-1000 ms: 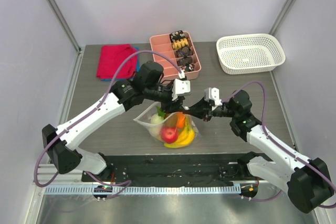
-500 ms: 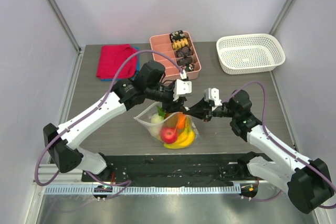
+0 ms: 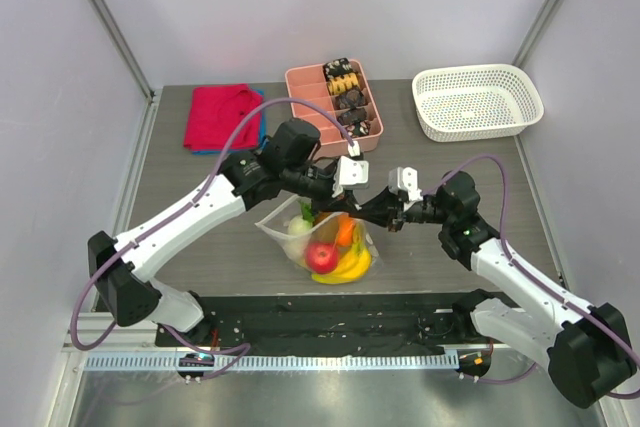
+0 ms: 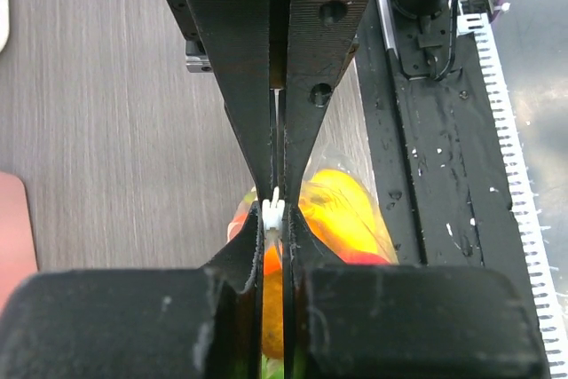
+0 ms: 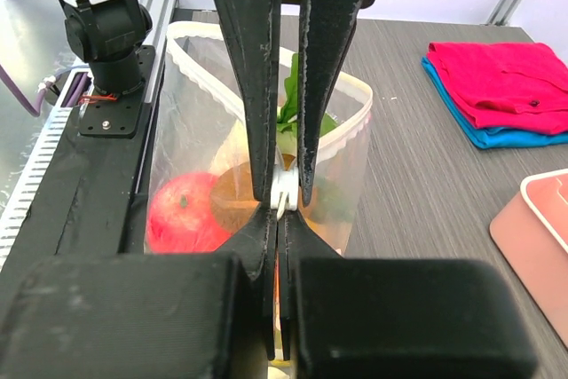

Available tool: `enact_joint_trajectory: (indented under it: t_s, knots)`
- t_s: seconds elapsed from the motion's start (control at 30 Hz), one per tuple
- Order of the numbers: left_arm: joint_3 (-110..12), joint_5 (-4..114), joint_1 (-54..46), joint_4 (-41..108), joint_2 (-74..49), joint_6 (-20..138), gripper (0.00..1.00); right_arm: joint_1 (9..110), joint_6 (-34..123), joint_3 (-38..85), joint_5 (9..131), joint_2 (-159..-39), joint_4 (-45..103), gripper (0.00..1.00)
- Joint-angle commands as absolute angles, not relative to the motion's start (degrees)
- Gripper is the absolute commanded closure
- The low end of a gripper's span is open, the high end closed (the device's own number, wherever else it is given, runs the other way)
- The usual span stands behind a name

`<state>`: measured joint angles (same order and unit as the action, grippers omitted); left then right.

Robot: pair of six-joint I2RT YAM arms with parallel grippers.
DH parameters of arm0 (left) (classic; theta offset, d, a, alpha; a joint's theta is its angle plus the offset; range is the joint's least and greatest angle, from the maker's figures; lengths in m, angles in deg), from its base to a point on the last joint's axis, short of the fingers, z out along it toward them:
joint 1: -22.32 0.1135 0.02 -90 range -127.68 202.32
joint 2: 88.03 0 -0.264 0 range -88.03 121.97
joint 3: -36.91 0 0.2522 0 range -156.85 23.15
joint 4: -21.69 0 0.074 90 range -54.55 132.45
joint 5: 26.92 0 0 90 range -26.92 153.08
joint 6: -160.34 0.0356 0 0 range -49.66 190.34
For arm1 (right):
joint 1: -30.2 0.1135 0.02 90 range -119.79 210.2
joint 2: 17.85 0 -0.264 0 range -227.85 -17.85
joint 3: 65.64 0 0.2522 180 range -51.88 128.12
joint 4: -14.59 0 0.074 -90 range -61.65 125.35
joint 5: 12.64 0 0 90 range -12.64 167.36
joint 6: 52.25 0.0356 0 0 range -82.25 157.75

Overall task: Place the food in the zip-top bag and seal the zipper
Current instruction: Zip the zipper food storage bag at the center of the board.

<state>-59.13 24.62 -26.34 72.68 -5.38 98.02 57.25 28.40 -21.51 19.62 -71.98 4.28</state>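
The clear zip-top bag stands on the table between the arms, its mouth gaping. Inside lies the food: a red apple, yellow bananas, an orange piece and a white piece. The right wrist view shows the apple and a green leaf through the plastic. My left gripper and right gripper meet tip to tip at the bag's right end. Both are shut on the white zipper strip, also seen in the left wrist view as the zipper pinched between the pads.
A pink divided tray of rolled-up socks stands at the back centre, a white mesh basket at the back right. A red cloth lies at the back left. A black base plate runs along the near edge.
My left gripper has closed onto the zipper strip and shifted slightly right. The right gripper and the bag have stayed in place.
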Motion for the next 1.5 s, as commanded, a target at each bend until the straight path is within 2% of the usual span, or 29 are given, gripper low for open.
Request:
enact_joint_trajectory:
  t_s: [0.0,0.63,1.47]
  knots:
    - [-59.30,24.06,-24.62,74.99,-7.43,98.90,1.00,57.45,27.02,-19.54,19.17,-69.09,1.90,0.99]
    - [-51.39,28.63,-17.50,83.52,-17.54,101.45,1.00,55.26,23.60,-18.92,21.11,-66.54,7.87,0.99]
    - [-46.81,34.69,-9.49,98.72,-30.46,106.81,1.00,49.37,19.82,-19.19,22.34,-64.44,16.22,0.99]
